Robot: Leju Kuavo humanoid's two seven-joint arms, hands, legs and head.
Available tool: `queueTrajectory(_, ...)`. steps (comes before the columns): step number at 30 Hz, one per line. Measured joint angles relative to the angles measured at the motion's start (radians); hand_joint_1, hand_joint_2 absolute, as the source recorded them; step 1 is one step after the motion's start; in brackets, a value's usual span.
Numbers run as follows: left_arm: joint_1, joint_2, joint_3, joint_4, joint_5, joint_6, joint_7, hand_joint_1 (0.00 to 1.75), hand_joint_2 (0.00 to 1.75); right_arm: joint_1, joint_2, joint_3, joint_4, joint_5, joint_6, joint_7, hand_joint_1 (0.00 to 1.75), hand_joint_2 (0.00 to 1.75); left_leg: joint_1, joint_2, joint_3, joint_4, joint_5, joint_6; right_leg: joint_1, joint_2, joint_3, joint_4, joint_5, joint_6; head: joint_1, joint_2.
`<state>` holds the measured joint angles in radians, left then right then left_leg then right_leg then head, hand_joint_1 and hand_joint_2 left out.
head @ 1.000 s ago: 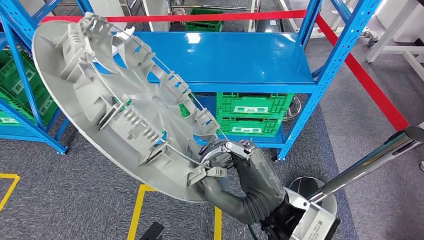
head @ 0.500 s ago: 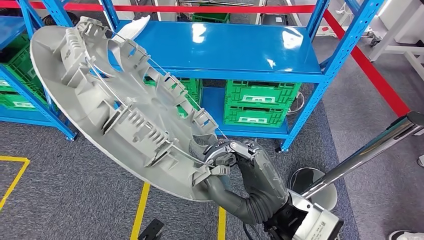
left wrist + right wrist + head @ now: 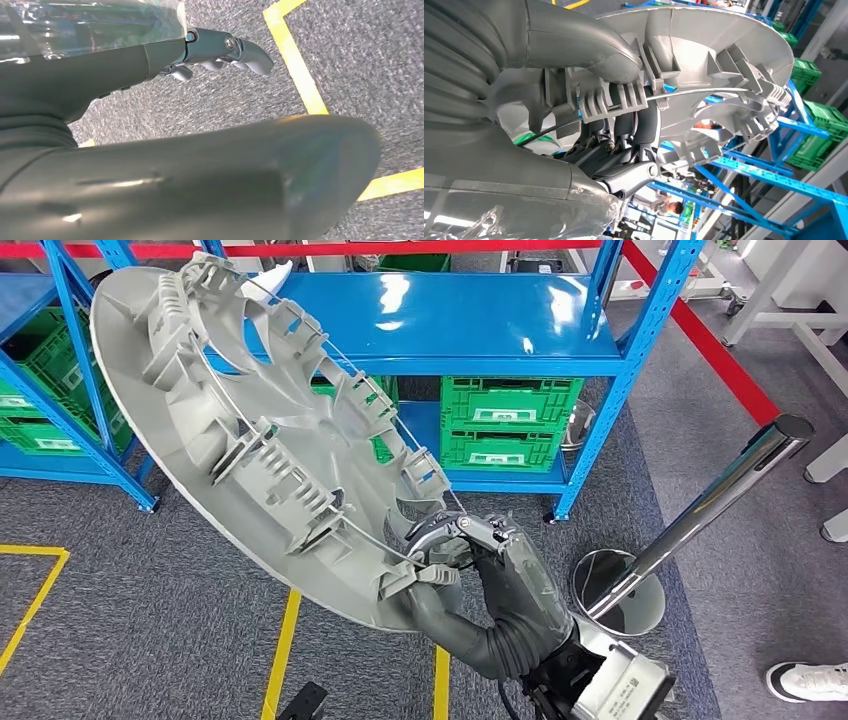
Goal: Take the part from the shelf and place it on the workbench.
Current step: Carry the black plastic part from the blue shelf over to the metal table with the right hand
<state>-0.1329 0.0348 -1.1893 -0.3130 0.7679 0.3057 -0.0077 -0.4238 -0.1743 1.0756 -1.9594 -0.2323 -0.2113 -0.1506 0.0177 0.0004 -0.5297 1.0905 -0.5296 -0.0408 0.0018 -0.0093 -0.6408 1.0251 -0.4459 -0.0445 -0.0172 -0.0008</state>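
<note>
The part [image 3: 250, 440] is a large round grey plastic wheel cover, its ribbed inner side and wire ring facing me. It hangs tilted in the air in front of the blue shelf [image 3: 480, 320]. My right hand [image 3: 490, 575] grips the cover's lower rim, thumb on one side and fingers on the other. The right wrist view shows the same hold: my right hand [image 3: 589, 130] clamps the rim of the part [image 3: 724, 55] at a ribbed clip. My left hand [image 3: 220, 47] hangs over the grey carpet, fingers apart and holding nothing.
Green crates [image 3: 510, 430] fill the shelf's lower level. A silver post [image 3: 700, 510] on a round base stands to the right with red tape running from it. Yellow lines [image 3: 285, 650] mark the carpet. A person's shoe [image 3: 810, 680] is at the bottom right.
The whole picture has shifted, so the camera has moved. My right hand keeps the same hold on the cover, which now sits slightly higher and further right in the picture.
</note>
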Motion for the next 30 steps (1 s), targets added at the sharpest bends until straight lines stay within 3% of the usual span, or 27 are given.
queueTrajectory(2,-0.004,-0.001,0.0,0.0,0.0,0.0,0.0,0.0,1.75,0.0,0.0,0.0,0.0,0.005,-0.002,0.0,1.75,1.75,-0.004,-0.002,0.047,-0.081,-0.023,0.013,0.002,-0.001,-0.015,0.007,0.015,0.012,-0.003,0.0)
queueTrajectory(4,-0.003,-0.002,0.0,0.0,0.0,0.0,0.0,0.0,1.75,0.001,0.0,0.0,0.0,0.011,-0.004,0.0,1.75,1.75,-0.006,-0.001,0.042,-0.094,-0.014,0.03,0.001,0.0,-0.023,0.006,0.029,0.023,-0.002,0.0)
queueTrajectory(5,-0.001,-0.002,0.0,0.0,0.001,0.0,0.001,0.0,1.75,0.002,0.0,0.0,0.0,0.013,-0.004,0.0,1.75,1.75,-0.006,0.001,0.035,-0.096,-0.003,0.038,0.0,0.001,-0.029,0.01,0.022,0.029,-0.001,0.0)
queueTrajectory(7,-0.002,-0.002,0.0,0.0,0.001,0.0,0.001,0.0,1.75,0.003,-0.001,-0.001,0.0,0.016,-0.005,0.0,1.75,1.75,-0.003,0.005,0.012,-0.1,0.02,0.052,-0.003,0.004,-0.054,0.068,-0.049,0.039,0.008,0.0)
queueTrajectory(9,-0.003,-0.002,0.0,0.0,0.002,0.001,0.002,0.0,1.75,0.004,-0.002,0.0,0.0,0.017,-0.006,0.0,1.75,1.75,-0.006,0.005,-0.016,-0.099,0.042,0.058,-0.006,0.005,-0.081,0.185,-0.141,0.045,0.018,0.0)
queueTrajectory(10,-0.004,-0.002,0.0,0.0,0.003,0.001,0.002,0.0,1.75,0.005,-0.002,0.0,0.0,0.018,-0.006,0.0,1.75,1.75,-0.008,0.005,-0.03,-0.098,0.052,0.058,-0.006,0.005,-0.086,0.238,-0.159,0.045,0.021,0.0)
queueTrajectory(11,-0.003,-0.002,0.0,0.0,0.003,0.0,0.001,0.0,1.75,0.005,-0.002,0.0,0.001,0.018,-0.006,0.0,1.75,1.75,-0.01,0.006,-0.044,-0.096,0.061,0.058,-0.006,0.005,-0.081,0.269,-0.154,0.044,0.023,0.0)
queueTrajectory(12,-0.003,-0.002,0.0,0.0,0.003,0.0,0.001,0.0,1.75,0.005,-0.002,0.0,0.001,0.018,-0.006,0.0,1.75,1.75,-0.012,0.006,-0.058,-0.094,0.07,0.058,-0.006,0.005,-0.061,0.268,-0.131,0.041,0.025,0.0)
queueTrajectory(14,-0.004,-0.003,0.0,0.0,0.004,0.0,0.001,0.0,1.75,0.004,-0.002,0.0,0.001,0.018,-0.006,0.0,1.75,1.75,-0.015,0.006,-0.082,-0.089,0.087,0.056,-0.002,0.005,0.024,0.169,-0.084,0.027,0.027,0.0)
queueTrajectory(16,-0.005,-0.005,0.0,-0.001,0.004,0.0,0.001,0.0,1.75,0.002,-0.001,0.0,0.001,0.018,-0.005,0.0,1.75,1.75,-0.017,0.005,-0.097,-0.086,0.103,0.049,0.004,0.005,0.121,0.027,-0.09,0.012,0.027,0.0)
queueTrajectory(18,-0.005,-0.005,0.0,-0.001,0.005,0.0,0.0,0.0,1.75,0.001,-0.001,0.0,0.001,0.018,-0.004,0.0,1.75,1.75,-0.015,0.005,-0.107,-0.087,0.122,0.037,0.012,0.006,0.154,-0.039,-0.102,0.005,0.027,0.0)
queueTrajectory(20,-0.004,-0.005,0.0,-0.001,0.006,0.0,0.0,0.0,1.75,0.0,-0.001,0.0,0.002,0.018,-0.004,0.0,1.75,1.75,-0.011,0.003,-0.118,-0.086,0.125,0.025,0.01,0.005,0.141,-0.049,-0.081,-0.004,0.03,0.0)
queueTrajectory(21,-0.002,-0.005,0.0,-0.001,0.006,-0.001,0.0,0.0,1.75,0.0,-0.001,0.0,0.002,0.018,-0.004,0.0,1.75,1.75,-0.01,0.002,-0.127,-0.071,0.102,0.019,0.008,0.003,0.133,-0.052,-0.07,-0.011,0.028,0.0)
queueTrajectory(24,-0.001,-0.005,-0.001,-0.001,0.007,-0.002,0.0,0.0,1.75,-0.001,0.0,0.0,0.002,0.019,-0.003,0.001,1.75,1.75,-0.005,0.001,-0.161,0.079,-0.035,0.003,0.004,0.0,0.097,-0.048,-0.039,-0.021,0.017,0.0)
queueTrajectory(25,-0.001,-0.005,-0.001,-0.001,0.007,-0.002,0.0,0.0,1.75,-0.001,0.0,0.001,0.002,0.019,-0.003,0.001,1.75,1.75,-0.004,0.001,-0.166,0.137,-0.062,0.0,0.004,-0.001,0.082,-0.043,-0.031,-0.02,0.015,0.0)
queueTrajectory(26,-0.001,-0.005,-0.001,-0.001,0.007,-0.002,0.0,0.0,1.75,-0.001,0.0,0.001,0.002,0.019,-0.003,0.001,1.75,1.75,-0.004,0.001,-0.162,0.174,-0.066,-0.003,0.005,-0.001,0.066,-0.036,-0.023,-0.02,0.014,0.0)
queueTrajectory(27,-0.002,-0.005,-0.001,-0.001,0.007,-0.002,0.0,0.0,1.75,-0.001,0.0,0.001,0.002,0.019,-0.002,0.001,1.75,1.75,-0.003,0.001,-0.145,0.18,-0.049,-0.004,0.005,-0.001,0.049,-0.029,-0.016,-0.018,0.013,0.0)
queueTrajectory(29,-0.003,-0.004,-0.001,-0.001,0.007,-0.002,0.0,0.0,1.75,0.0,0.0,0.001,0.002,0.02,-0.002,0.001,1.75,1.75,-0.003,0.0,-0.069,0.1,-0.002,-0.002,0.004,-0.001,0.014,-0.011,-0.002,-0.013,0.01,0.0)
queueTrajectory(30,-0.004,-0.004,-0.001,-0.001,0.007,-0.002,0.0,0.0,1.75,-0.001,0.0,0.001,0.002,0.02,-0.002,0.001,1.75,1.75,-0.003,-0.001,-0.019,0.032,0.002,0.001,0.006,0.0,0.0,-0.002,0.004,-0.009,0.008,0.0)
